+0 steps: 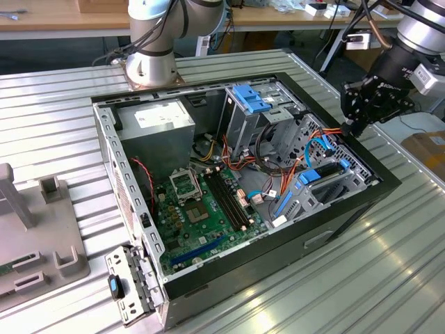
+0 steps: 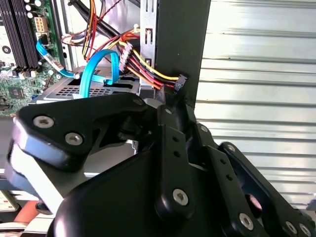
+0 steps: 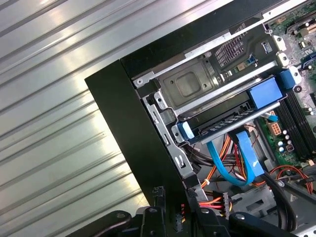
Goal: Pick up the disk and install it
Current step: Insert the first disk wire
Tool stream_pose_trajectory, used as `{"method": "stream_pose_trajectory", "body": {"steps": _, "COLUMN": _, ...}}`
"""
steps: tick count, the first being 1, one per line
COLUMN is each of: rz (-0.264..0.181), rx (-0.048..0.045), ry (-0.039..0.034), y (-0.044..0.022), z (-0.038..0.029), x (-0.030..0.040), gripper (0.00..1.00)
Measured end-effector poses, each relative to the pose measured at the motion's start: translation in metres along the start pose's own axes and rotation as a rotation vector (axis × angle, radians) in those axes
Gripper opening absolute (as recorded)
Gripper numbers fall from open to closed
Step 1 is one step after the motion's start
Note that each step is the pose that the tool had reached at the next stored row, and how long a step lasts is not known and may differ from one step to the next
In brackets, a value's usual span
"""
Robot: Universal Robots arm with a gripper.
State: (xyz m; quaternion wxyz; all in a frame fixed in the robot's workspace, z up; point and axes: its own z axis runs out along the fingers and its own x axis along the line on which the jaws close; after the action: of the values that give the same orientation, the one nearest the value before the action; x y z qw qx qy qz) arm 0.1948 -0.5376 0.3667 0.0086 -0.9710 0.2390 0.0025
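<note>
The disk point(image 3: 232, 120) lies edge-on inside a metal drive bay at a corner of the open computer case point(image 1: 389, 182). Its bright blue carrier rail point(image 3: 264, 94) runs along it, and in the exterior view the disk point(image 1: 321, 175) shows as a blue-framed slab near the case's wall on the exterior view's right. My black gripper point(image 1: 354, 125) hangs just above that wall, beside the bay and over a bundle of red, orange and yellow cables point(image 2: 143, 69). In both wrist views the gripper point(image 2: 173, 106) point(image 3: 175, 217) sits close to the case rim and holds the small black connector at the end of those cables.
A green motherboard point(image 1: 201, 216) covers the case floor. A grey power-supply box point(image 1: 156, 125) stands at the back, and an upright cage with a blue bracket point(image 1: 250, 97) beside it. Light-blue data cables point(image 3: 232, 165) loop near the bay. Ribbed metal tabletop point(image 1: 361, 278) surrounds the case.
</note>
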Motion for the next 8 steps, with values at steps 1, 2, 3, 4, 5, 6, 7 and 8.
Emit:
{"method": "stream_pose_trajectory", "body": {"steps": 1, "rz": 0.000, "rx": 0.0000, "ry": 0.0000, "y": 0.0000, "z": 0.0000, "x": 0.0000, "gripper": 0.21}}
{"method": "stream_pose_trajectory", "body": {"steps": 2, "rz": 0.000, "rx": 0.0000, "ry": 0.0000, "y": 0.0000, "z": 0.0000, "x": 0.0000, "gripper": 0.21}}
{"method": "stream_pose_trajectory", "body": {"steps": 3, "rz": 0.000, "rx": -0.0002, "ry": 0.0001, "y": 0.0000, "z": -0.0001, "x": -0.0001, "gripper": 0.21}}
{"method": "stream_pose_trajectory", "body": {"steps": 4, "rz": 0.000, "rx": -0.0003, "ry": 0.0002, "y": 0.0000, "z": -0.0001, "x": -0.0001, "gripper": 0.19}}
{"method": "stream_pose_trajectory", "body": {"steps": 5, "rz": 0.000, "rx": -0.0002, "ry": 0.0001, "y": 0.0000, "z": -0.0001, "x": -0.0001, "gripper": 0.16}}
{"method": "stream_pose_trajectory", "body": {"steps": 6, "rz": 0.000, "rx": -0.0001, "ry": 0.0001, "y": 0.0000, "z": -0.0001, "x": -0.0001, "gripper": 0.16}}
{"method": "stream_pose_trajectory", "body": {"steps": 7, "rz": 0.000, "rx": 0.0000, "ry": 0.0000, "y": 0.0001, "z": 0.0000, "x": -0.0001, "gripper": 0.16}}
{"method": "stream_pose_trajectory", "body": {"steps": 8, "rz": 0.000, "rx": 0.0000, "ry": -0.0001, "y": 0.0001, "z": 0.0000, "x": -0.0001, "gripper": 0.16}}
